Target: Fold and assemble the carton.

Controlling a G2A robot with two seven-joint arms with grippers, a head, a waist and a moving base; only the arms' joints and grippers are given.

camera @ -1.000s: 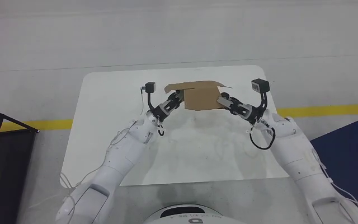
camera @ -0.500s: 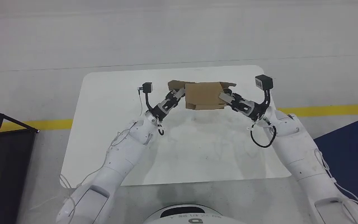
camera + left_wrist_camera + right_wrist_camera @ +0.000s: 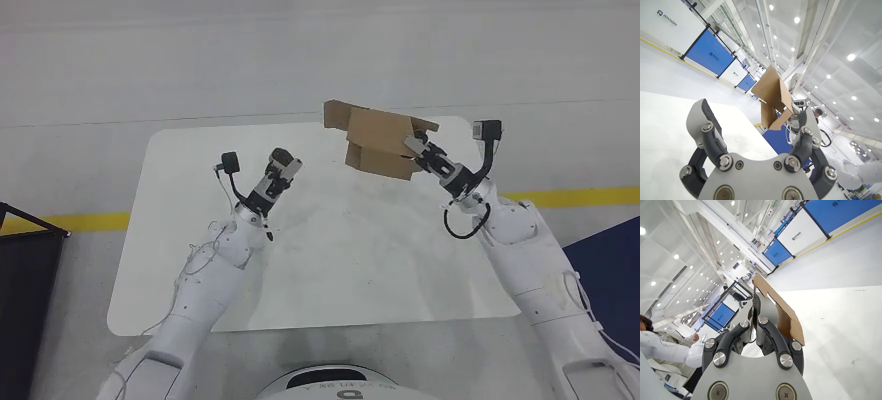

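The brown cardboard carton (image 3: 380, 138) hangs tilted in the air over the far right part of the white table (image 3: 200, 230), partly opened with flaps sticking out. My right gripper (image 3: 414, 152) is shut on one of its panels; in the right wrist view the cardboard edge (image 3: 772, 298) is pinched between the fingers (image 3: 758, 302). My left gripper (image 3: 284, 163) stands open and empty to the left of the carton, well apart from it. From the left wrist view the carton (image 3: 775, 100) floats beyond the spread fingers (image 3: 710, 115).
The table's far edge (image 3: 300, 128) runs just under the carton. A yellow floor line (image 3: 580, 197) passes on both sides of the table. A dark frame (image 3: 25, 270) stands off the table's left side.
My left gripper let go of the carton and drew back to the left. My right gripper lifted the carton up and away toward the far right, tilting it.
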